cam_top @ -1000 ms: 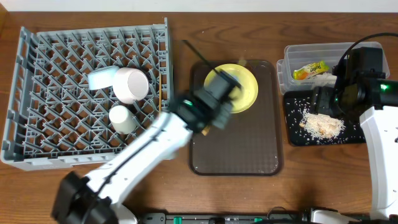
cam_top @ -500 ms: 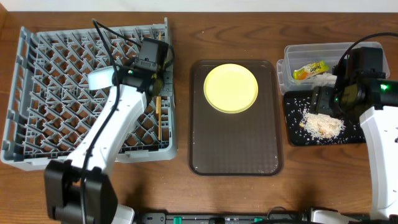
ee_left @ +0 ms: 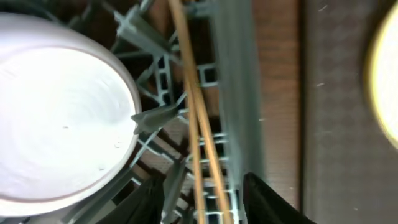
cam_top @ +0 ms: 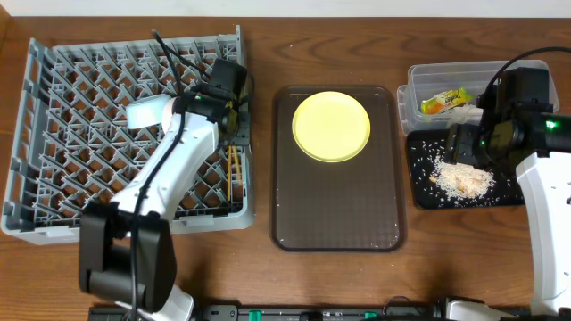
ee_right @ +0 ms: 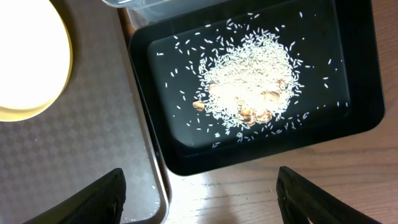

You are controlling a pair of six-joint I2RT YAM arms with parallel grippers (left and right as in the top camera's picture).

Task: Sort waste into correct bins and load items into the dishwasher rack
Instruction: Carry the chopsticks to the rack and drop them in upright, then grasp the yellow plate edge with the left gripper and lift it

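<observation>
Along the rack (cam_top: 53, 192) edge nearest the brown tray (cam_top: 339, 214), the chopsticks (ee_left: 198, 124) lie side by side on the lattice, just beside the white bowl (ee_left: 56, 118). Above them the left jaws stand spread, gripping nothing. The yellow plate (cam_top: 331, 126) sits on the brown tray. Over the black tray (ee_right: 354, 118) of rice (ee_right: 249, 87), the right jaws hang wide apart, empty.

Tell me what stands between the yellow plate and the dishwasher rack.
Nothing lies on the bare wood between the yellow plate and the dishwasher rack. The plate must only clear the brown tray's rim and the rack's right wall, where the left claw hangs above the chopsticks.
</observation>
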